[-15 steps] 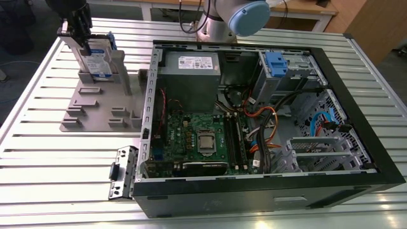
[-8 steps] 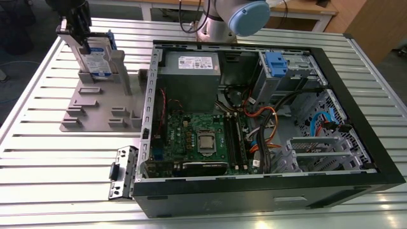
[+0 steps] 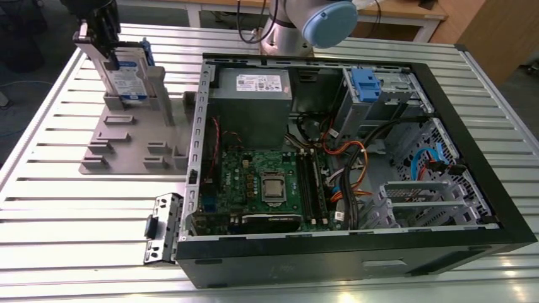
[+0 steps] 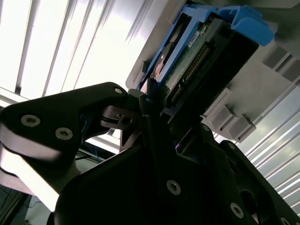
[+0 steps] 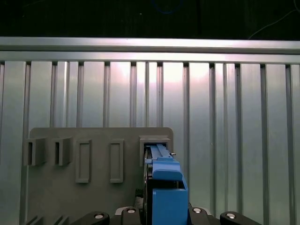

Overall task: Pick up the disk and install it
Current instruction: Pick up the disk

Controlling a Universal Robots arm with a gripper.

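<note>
Evidently the disk (image 3: 128,72) is standing on edge, upright, in the end slot of the grey fixture (image 3: 126,148) at the exterior view's left, well apart from the open computer case (image 3: 471,208) and its drive cage (image 3: 375,104). The jaws are sitting on the disk's upper end and appear to be clamping it. The second wrist view is looking along the dark linkage, so I am judging contact from the blue rail (image 4: 187,33) lying between them. Whether the lower edge is clear of the slot posts, I cannot tell. The step in hand is drawing the disk out, and it is calling for a straight pull along the slot. Any tilt risks the rails catching on the posts or dragging the fixture across the surface (image 3: 50,208).
</note>
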